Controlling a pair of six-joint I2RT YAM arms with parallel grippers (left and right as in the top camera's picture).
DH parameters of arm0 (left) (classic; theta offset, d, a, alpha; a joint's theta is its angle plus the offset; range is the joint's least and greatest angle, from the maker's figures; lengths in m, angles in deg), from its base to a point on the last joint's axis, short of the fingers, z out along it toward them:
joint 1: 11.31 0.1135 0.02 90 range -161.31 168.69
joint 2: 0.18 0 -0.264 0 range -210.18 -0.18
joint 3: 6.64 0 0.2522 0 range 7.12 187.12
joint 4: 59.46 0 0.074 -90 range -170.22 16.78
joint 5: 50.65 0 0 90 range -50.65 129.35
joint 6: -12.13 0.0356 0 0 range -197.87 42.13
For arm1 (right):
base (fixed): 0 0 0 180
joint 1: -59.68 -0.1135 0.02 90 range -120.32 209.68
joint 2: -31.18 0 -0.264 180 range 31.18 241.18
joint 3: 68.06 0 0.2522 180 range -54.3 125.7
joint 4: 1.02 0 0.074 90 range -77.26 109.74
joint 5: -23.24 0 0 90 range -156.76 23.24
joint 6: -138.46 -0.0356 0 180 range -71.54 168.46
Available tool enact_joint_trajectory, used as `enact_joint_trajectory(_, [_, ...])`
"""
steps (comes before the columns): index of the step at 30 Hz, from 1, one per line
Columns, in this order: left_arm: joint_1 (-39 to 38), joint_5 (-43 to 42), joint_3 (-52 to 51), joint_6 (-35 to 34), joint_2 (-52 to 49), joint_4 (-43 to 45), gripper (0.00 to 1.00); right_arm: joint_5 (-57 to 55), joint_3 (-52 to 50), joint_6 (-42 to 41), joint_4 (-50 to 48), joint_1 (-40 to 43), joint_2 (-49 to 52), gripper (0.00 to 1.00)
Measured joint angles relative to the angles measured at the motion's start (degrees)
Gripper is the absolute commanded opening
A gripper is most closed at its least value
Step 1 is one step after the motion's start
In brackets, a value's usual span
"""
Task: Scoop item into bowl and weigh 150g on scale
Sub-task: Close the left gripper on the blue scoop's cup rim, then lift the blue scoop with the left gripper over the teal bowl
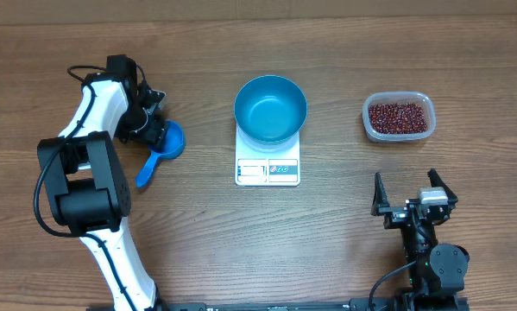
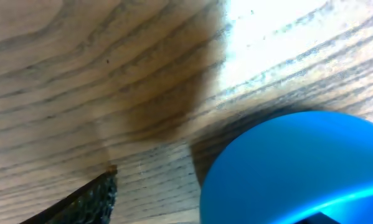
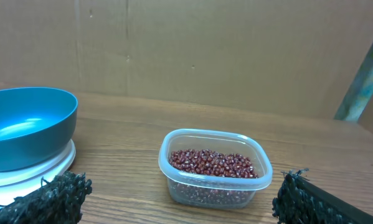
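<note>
At the far left, the left end effector [image 1: 152, 123] sits low over the round head of the small blue scoop [image 1: 170, 140], which lies flat on the counter [image 1: 198, 242] with its handle pointing toward the robot. We judge it is there to pick the scoop up, since nothing can be moved without it. It is partly open, not clamped on the scoop. From above the arm covers the spot, and the left wrist view shows one side of the end effector at the lower left, a blurred blue curve at the right with the other side's dark tip inside it, and bare wood between.

In the middle, the blue bowl [image 1: 270, 108] stands on the white scale [image 1: 267, 170], so that whatever goes in is weighed at once. The bowl looks empty. The display is too small for us to read.

To the right, the beans [image 1: 399, 117] all lie in the clear tub [image 1: 368, 112], well apart from the bowl and within the right arm's reach.

Nearest the robot, the right end effector [image 1: 411, 194] hangs released and empty, its fingers spread wide, facing the tub. Its wrist view cuts off the bowl's left side and most of the scale.
</note>
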Motion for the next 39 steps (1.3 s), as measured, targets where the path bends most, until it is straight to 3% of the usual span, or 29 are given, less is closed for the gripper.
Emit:
enact_joint_trajectory(4, [0.0, -0.4, 0.0, 0.0, 0.0, 1.7, 0.63, 0.0, 0.0, 0.0, 0.0, 0.0, 0.0, 1.00])
enact_joint_trajectory(8, [0.0, -0.9, 0.0, -0.1, 0.0, 2.7, 0.36, 0.0, 0.0, 0.0, 0.0, 0.0, 0.0, 1.00])
enact_joint_trajectory(11, [0.0, -1.1, 0.0, 0.1, 0.0, 2.8, 0.24, 0.0, 0.0, 0.0, 0.0, 0.0, 0.0, 1.00])
enact_joint_trajectory(17, [0.0, -1.2, 0.0, 0.2, 0.0, 2.9, 0.19, 0.0, 0.0, 0.0, 0.0, 0.0, 0.0, 1.00])
enact_joint_trajectory(22, [0.0, -0.9, 0.0, 0.2, 0.1, 3.1, 0.04, 0.0, 0.0, 0.0, 0.0, 0.0, 0.0, 1.00])
enact_joint_trajectory(39, [0.3, -1.3, 0.0, 0.2, 0.5, 0.9, 0.04, 0.0, 0.0, 0.0, 0.0, 0.0, 0.0, 1.00])
